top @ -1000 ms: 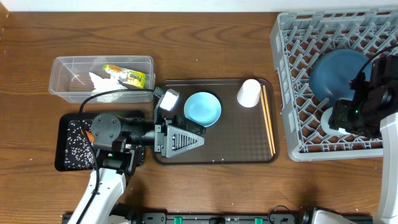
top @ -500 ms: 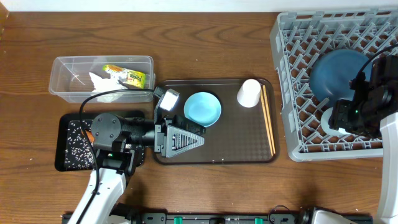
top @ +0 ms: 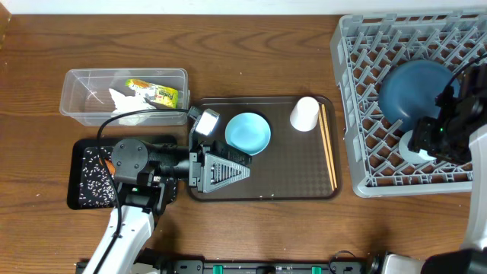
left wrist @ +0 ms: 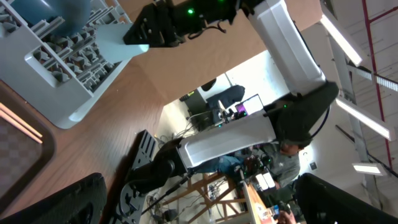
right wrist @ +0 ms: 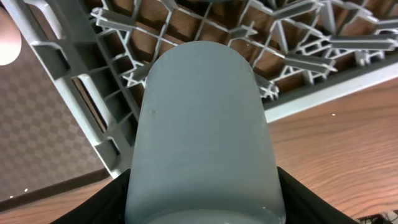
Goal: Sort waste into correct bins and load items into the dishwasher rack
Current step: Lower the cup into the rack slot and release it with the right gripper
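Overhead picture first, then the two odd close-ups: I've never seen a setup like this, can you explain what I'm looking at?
These are two robot arms at a wooden table. The overhead view looks straight down; the other two come from a camera on each wrist. On the brown tray sit a small light-blue bowl, a white cup and wooden chopsticks. The clear tub holds a napkin and a snack wrapper; the black bin holds rice grains. The grey rack holds a dark-blue bowl. The right gripper grips a light-blue cup over the rack. The left gripper is open and empty over the tray; its camera looks across at the other arm.
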Controlling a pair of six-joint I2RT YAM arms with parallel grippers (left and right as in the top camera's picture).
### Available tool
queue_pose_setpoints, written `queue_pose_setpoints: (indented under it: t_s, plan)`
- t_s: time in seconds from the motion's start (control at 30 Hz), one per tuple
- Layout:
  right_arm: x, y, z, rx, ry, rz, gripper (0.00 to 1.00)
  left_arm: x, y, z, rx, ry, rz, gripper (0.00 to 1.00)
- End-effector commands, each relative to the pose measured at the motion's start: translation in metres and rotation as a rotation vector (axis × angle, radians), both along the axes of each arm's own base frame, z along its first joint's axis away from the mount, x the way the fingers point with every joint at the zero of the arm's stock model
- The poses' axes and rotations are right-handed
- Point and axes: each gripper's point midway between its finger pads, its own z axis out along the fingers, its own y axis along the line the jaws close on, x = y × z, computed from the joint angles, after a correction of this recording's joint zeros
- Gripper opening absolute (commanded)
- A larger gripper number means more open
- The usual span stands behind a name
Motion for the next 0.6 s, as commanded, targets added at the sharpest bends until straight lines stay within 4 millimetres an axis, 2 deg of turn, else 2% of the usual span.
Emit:
queue_pose_setpoints:
  t_s: [0.0,0.23,0.57]
  plan:
    - [0.007,-0.003,-0.006,0.011,0.001,-0.018,0.23,-0.003,0.000,0.002,0.001,-0.024,-0.017,0.99]
    - [0.015,-0.005,-0.016,0.023,0.014,-0.017,0.22,-0.003,0.000,0.002,0.001,-0.024,-0.017,0.99]
    - [0.017,-0.003,-0.017,0.034,0.015,-0.015,0.20,-0.003,0.000,0.002,0.001,-0.024,-0.017,0.99]
